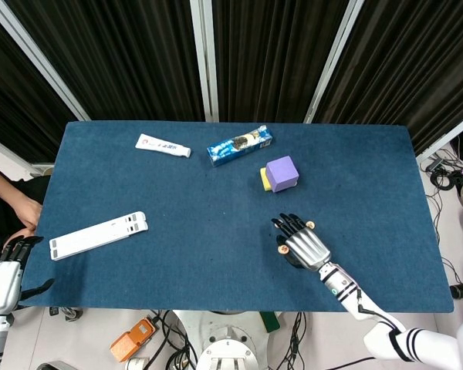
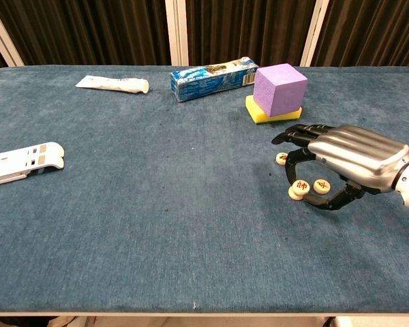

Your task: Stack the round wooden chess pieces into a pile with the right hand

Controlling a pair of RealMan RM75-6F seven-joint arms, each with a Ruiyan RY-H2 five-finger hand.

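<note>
Blue cloth covers the table [image 2: 136, 204] where the robot's right hand [image 2: 347, 160] hovers palm-down over round wooden chess pieces near the right front. In the chest view, the fingers arch over four visible discs: one piece [image 2: 281, 159] lies alone on the cloth by the fingertips; a second piece [image 2: 302, 185] rests partly atop a lower piece [image 2: 295, 193], w/ the thumb [image 2: 330, 203] curling below; another disc [image 2: 321, 184] sits just beside them under the palm. Whether the hand actually grips any disc cannot be told (fingers curved, not clenched). From the head view, the same hand [image 1: 303, 245] hides most pieces; one disc [image 1: 282, 249] shows at its left edge, another [image 1: 310, 225] beyond the fingertips.

Left hand [image 1: 1, 279] sits off the table's near-left corner, fingers apart, holding nothing.

Elsewhere: a purple cube [image 2: 279, 89] sits on a yellow sponge [image 2: 259, 113], a blue snack packet [image 2: 213, 78] beside it, a white tube [image 2: 113, 84] further left, and a white folding stand [image 2: 22, 162] at the left edge.
</note>
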